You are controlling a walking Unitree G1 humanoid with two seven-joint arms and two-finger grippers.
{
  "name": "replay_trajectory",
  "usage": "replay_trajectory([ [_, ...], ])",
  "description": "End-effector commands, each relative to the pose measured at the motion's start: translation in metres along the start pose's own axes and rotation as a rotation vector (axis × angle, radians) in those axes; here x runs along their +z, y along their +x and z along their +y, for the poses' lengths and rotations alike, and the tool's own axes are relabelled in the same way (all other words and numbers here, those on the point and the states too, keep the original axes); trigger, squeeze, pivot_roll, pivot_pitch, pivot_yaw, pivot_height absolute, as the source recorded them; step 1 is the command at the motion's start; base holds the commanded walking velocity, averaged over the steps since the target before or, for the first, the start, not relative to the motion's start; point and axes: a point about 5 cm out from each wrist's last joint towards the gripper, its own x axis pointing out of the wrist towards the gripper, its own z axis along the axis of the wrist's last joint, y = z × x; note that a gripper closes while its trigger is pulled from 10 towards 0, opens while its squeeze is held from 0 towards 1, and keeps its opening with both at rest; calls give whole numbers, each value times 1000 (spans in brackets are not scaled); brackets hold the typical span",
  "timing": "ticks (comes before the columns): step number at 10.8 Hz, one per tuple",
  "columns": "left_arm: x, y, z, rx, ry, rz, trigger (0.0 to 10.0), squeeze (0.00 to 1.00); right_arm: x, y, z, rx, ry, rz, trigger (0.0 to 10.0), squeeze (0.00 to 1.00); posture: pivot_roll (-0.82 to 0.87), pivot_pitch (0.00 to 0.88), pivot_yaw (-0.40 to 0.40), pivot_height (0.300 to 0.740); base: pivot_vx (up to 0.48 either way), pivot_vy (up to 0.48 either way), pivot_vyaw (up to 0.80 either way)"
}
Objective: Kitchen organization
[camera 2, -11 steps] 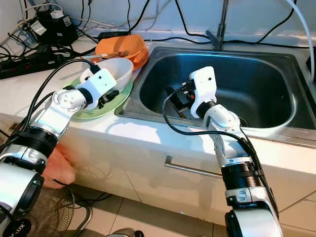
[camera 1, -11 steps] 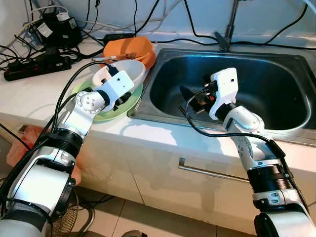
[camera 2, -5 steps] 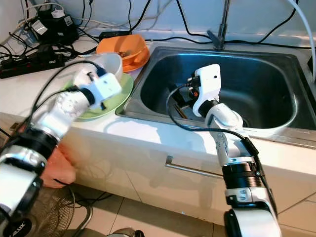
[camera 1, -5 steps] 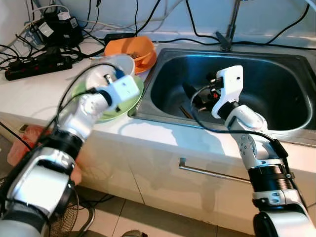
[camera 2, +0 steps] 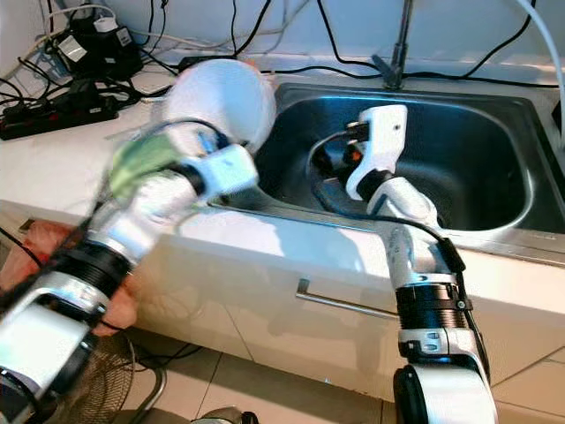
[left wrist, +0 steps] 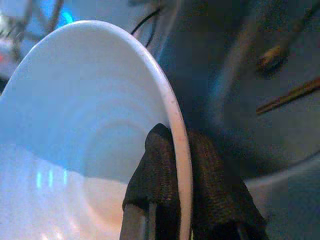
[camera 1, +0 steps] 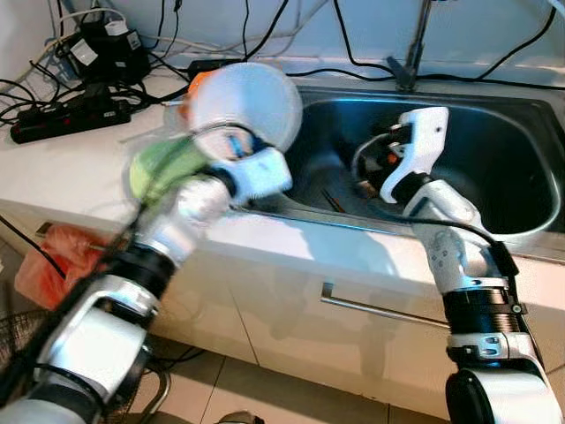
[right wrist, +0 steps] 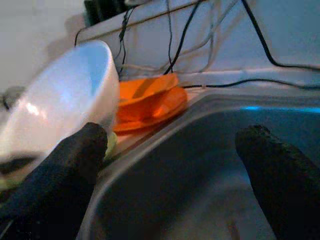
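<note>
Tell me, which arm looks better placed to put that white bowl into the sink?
Probably the left: its fingers already pinch the white bowl by its rim above the sink edge. The right gripper is open over the basin.

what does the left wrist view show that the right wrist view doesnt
Left wrist view alone: the left pincer clamped on the white bowl's rim, one finger inside and one outside, and chopsticks lying on the sink floor. Right wrist view alone: the right pincer open over the basin, the orange dish on the counter, cables along the wall. Both: the white bowl and the steel sink.
</note>
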Motion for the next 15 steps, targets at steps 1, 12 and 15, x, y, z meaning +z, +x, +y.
replay_trajectory([
  [1,8,2,-6,-9,58,-45,0,0,15,5,6,27,58,-50,10000,0,90,15,110,740,0,0,0],
  [12,63,14,-14,153,234,-335,0,0,18,4,2,24,190,-19,0,0,89,22,108,740,0,0,0],
  [15,66,10,-16,158,217,-397,0,0,13,5,-7,-53,181,32,0,0,89,25,107,740,0,0,0],
])
